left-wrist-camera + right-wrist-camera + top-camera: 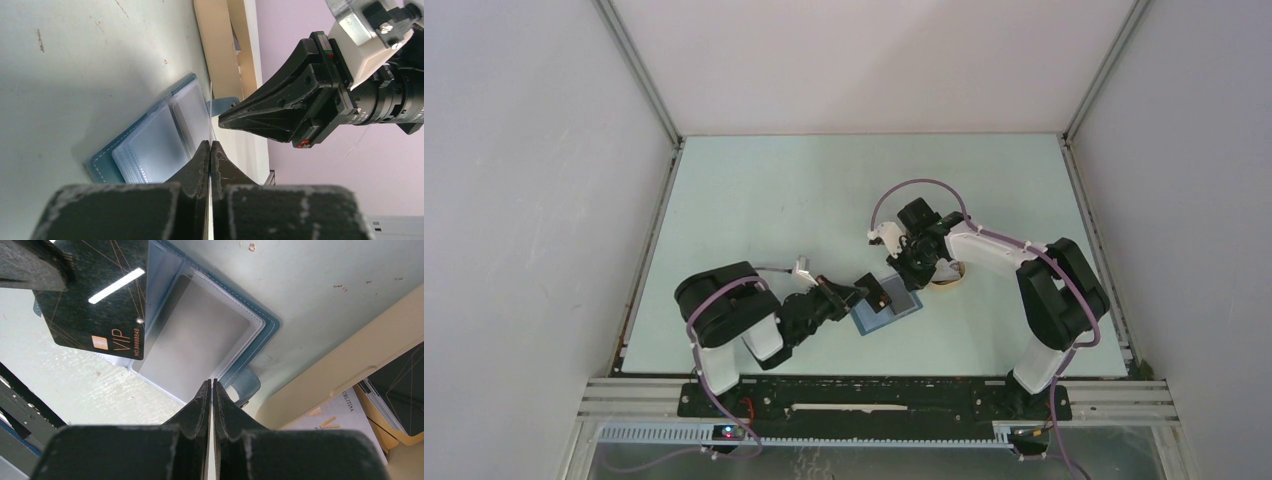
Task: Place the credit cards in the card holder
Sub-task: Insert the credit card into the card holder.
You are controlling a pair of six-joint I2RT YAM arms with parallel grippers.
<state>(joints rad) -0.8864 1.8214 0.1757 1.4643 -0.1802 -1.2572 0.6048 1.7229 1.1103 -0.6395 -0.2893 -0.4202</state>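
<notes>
While hung over the open wallet [267, 322], black card [95, 295]: pinched by left claw [210, 145].
Right claw [211, 385]: pressed together, nothing seen held, at wallet's edge.
Advice: card's edge should be lined up with pocket [200, 340], then slid in flat; wallet is best pinned.
Other cards [400, 390]: in tray [320, 385].

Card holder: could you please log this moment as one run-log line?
left gripper: shut on black card, over open holder, not inserted | right gripper: shut, tip at holder's edge
</notes>
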